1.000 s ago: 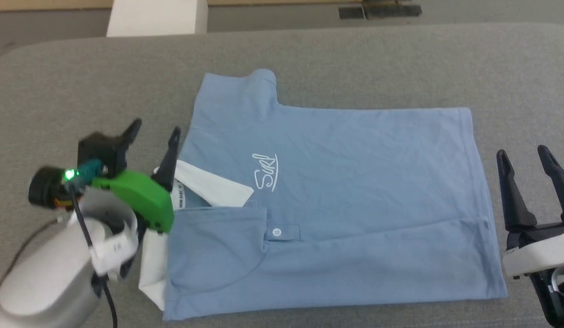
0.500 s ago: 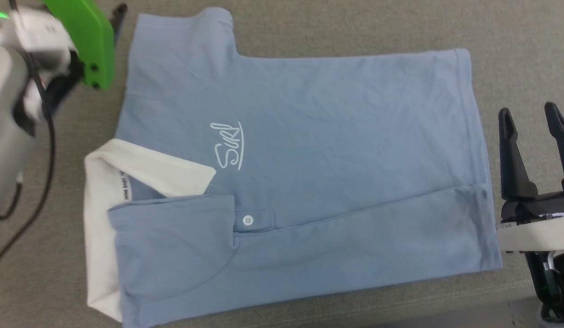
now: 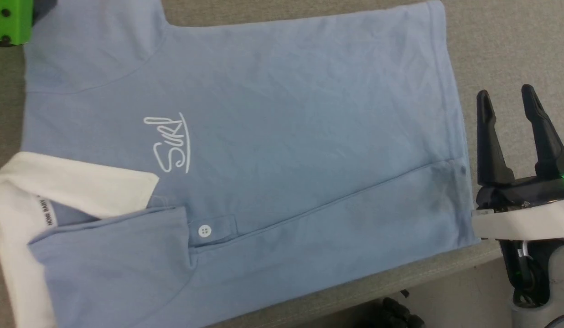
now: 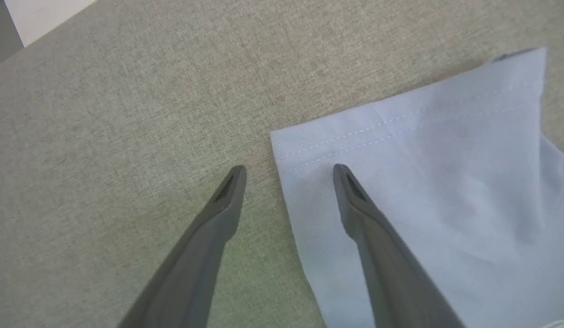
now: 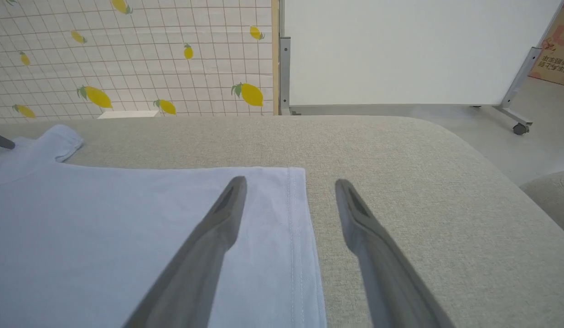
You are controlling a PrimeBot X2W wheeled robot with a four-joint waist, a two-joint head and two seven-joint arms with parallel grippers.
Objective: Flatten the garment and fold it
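Observation:
The light blue polo shirt [image 3: 282, 118] lies flat on the grey padded table [image 3: 505, 41], collar [image 3: 17, 182] to the left, with its near side and sleeve folded over up to the white button [image 3: 204, 231]. The cursive logo [image 3: 170, 145] faces up. My left gripper [image 4: 289, 169] is open just above the far sleeve's corner [image 4: 400, 150], one finger over cloth and one over table; its green housing [image 3: 8, 20] shows at the head view's top left. My right gripper [image 3: 505, 91] is open and empty beside the hem [image 5: 300, 237], both fingers off the shirt.
The table's front edge [image 3: 400, 278] runs along the lower right, with a dark object [image 3: 400, 314] below it. Beyond the table stand a lemon-patterned wall [image 5: 126, 54] and a wheeled whiteboard [image 5: 409, 50]. Another grey cushion [image 5: 551, 196] sits to the right.
The head camera has tilted down and closed in on the shirt. My left gripper has gone from beside the collar to the far sleeve's corner. The right gripper stays open by the hem.

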